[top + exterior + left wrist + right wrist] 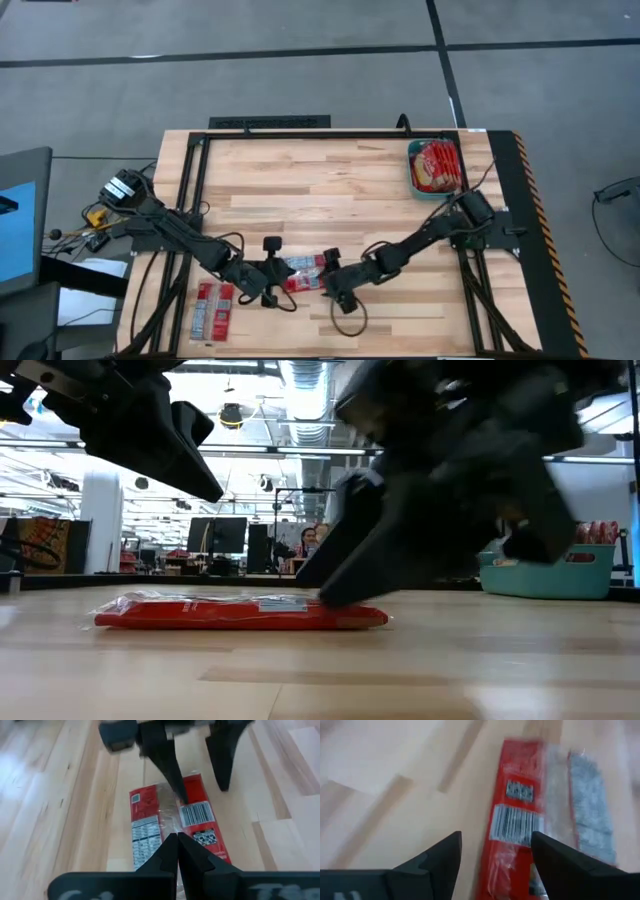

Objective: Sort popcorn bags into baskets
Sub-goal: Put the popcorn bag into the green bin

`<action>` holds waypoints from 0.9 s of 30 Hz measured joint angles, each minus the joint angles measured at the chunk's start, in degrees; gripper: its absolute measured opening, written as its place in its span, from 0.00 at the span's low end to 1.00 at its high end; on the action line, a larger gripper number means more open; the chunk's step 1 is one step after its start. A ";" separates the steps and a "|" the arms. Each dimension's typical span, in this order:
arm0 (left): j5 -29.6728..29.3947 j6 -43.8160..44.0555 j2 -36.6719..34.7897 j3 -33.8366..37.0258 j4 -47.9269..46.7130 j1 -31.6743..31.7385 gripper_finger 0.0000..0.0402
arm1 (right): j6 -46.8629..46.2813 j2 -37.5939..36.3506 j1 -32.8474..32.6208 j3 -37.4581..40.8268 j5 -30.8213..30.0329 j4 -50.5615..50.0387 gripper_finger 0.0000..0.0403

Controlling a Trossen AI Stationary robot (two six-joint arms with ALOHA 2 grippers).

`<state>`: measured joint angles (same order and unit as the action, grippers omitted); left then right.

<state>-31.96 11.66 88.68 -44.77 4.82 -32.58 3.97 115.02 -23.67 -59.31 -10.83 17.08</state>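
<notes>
Nearest to the low camera lies one popcorn bag [240, 612], a flat red packet resting on the wooden table [330, 175] towards its front edge, between the two arms. Seen from above, this same packet [303, 272] sits just left of the right gripper [331, 283] and just right of the left gripper [268, 285]. Right gripper fingers stand wide apart and hold nothing; in the right wrist view the barcode end of the packet [520, 825] shows in the gap between and just beyond the two dark fingers [440, 857], and whether either one touches the packet cannot be told. Left gripper is closed tight, its two fingers [167, 855] pressed together with no gap, their tips lying over the near end of the packet [170, 820]; the wrapper is not pinched. From the left wrist view the right gripper's spread fingers [165, 760] reach down onto the far end of that packet. One further red packet lies near the front left corner of the table. Teal basket [415, 180] stands at the back right of the table, well apart from both grippers, with several red packets [438, 165] inside it
</notes>
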 joint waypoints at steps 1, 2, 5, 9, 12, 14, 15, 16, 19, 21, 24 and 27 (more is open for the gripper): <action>0.00 0.00 0.00 0.00 -0.04 0.00 0.00 | -0.35 0.83 0.38 -1.10 0.66 -1.47 0.64; -0.06 0.00 0.00 0.00 -0.08 0.00 0.00 | -0.89 1.41 0.74 -1.98 0.67 -3.44 0.64; -0.37 0.00 -0.02 -0.02 -0.38 0.02 0.00 | -3.45 3.18 2.27 -4.64 1.39 -7.25 0.60; -1.93 -0.22 -0.04 -0.04 -1.35 0.00 0.00 | -7.38 4.23 4.64 -5.55 1.93 -9.32 0.47; -4.62 -0.27 -0.04 -0.05 -1.84 -0.24 0.00 | -8.48 4.18 5.95 -5.52 1.97 -11.58 0.28; -5.43 -0.39 -0.07 -0.07 -2.45 -0.53 0.00 | -8.57 4.17 6.34 -5.49 1.97 -12.25 0.11; -5.51 -0.92 -0.07 -0.07 -2.83 -0.71 0.00 | -8.53 3.92 6.48 -5.45 1.95 -12.33 0.06; -5.82 -1.65 -0.07 -0.07 -3.13 -0.89 0.00 | -8.66 3.14 6.48 -5.43 1.76 -12.56 0.04; -7.47 -1.58 -0.09 -0.10 -4.75 -1.58 0.01 | -10.91 0.89 6.59 -5.01 1.80 -14.06 0.04; -8.15 -1.39 -0.09 -0.11 -6.12 -2.08 0.02 | -11.66 -1.56 6.62 -4.83 1.80 -16.06 0.02; -8.44 -1.55 -0.09 -0.11 -7.18 -3.01 0.07 | -13.32 -6.37 6.67 -4.92 2.07 -16.51 0.01; -8.45 -1.55 -0.12 -0.13 -7.05 -3.86 0.16 | -15.20 -11.38 7.42 -5.01 4.94 -18.83 0.01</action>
<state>-40.41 10.11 88.56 -44.91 -2.23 -36.44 -11.22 103.63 -16.26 -64.31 -5.89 -1.75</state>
